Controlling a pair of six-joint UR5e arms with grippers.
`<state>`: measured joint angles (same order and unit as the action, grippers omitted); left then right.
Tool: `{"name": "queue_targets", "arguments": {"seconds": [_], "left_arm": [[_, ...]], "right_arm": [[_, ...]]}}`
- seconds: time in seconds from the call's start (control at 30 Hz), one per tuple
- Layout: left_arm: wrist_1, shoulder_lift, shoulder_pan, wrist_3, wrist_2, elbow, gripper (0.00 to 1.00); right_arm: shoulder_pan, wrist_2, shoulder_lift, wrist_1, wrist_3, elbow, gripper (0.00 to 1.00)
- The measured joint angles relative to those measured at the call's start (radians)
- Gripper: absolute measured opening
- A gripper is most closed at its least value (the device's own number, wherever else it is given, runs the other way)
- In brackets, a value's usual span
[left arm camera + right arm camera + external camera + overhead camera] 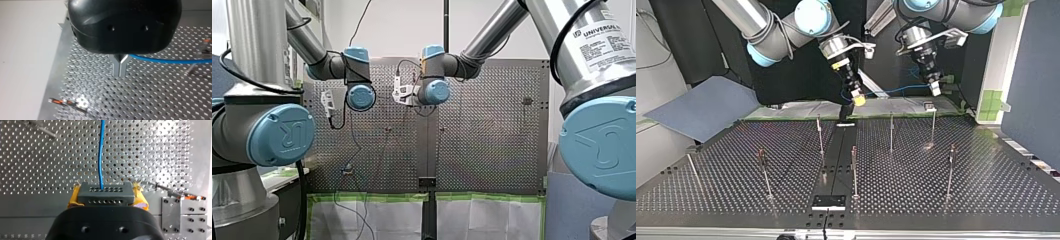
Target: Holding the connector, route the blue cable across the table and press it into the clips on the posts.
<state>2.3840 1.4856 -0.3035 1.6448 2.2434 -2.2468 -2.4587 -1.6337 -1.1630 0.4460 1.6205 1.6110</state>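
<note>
My right gripper point(106, 196) is shut with its yellow pads point(74, 196) on a dark grey connector point(104, 190) with rows of small holes. The blue cable point(100, 157) leaves the connector and runs straight ahead over the perforated table point(37, 165). In the top view this gripper point(859, 101) hangs over the table's far edge near the middle, and the cable point(896, 91) runs from it to my left gripper point(935, 90). In the left wrist view the metal fingers point(117, 68) of my left gripper point(120, 71) are pressed together, and the cable point(170, 60) comes out sideways from between them near their base.
Several thin posts stand on the table, among them one point(819, 132) to either side of my right gripper and one point(933, 125) under my left gripper. A clip with orange point(67, 102) lies ahead of my left fingers. A black plate point(828, 201) sits at the near edge.
</note>
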Motion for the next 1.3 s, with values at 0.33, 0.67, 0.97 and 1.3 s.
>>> {"name": "queue_targets", "arguments": {"seconds": [0.33, 0.67, 0.97, 1.3], "left_arm": [[0.085, -0.008, 0.04, -0.014, -0.038, 0.055, 0.0], [0.17, -0.003, 0.079, -0.018, -0.063, 0.106, 0.0], [0.193, -0.002, 0.145, -0.02, -0.128, 0.147, 0.0], [0.215, -0.002, 0.207, -0.018, -0.209, 0.191, 0.0]], "right_arm": [[-0.005, 0.01, 0.001, -0.087, 0.035, -0.087, 0.0], [-0.006, 0.018, 0.03, -0.179, 0.044, -0.179, 0.0], [0.001, 0.027, 0.077, -0.225, 0.053, -0.257, 0.0], [0.005, 0.051, 0.113, -0.277, 0.06, -0.344, 0.0]]}}
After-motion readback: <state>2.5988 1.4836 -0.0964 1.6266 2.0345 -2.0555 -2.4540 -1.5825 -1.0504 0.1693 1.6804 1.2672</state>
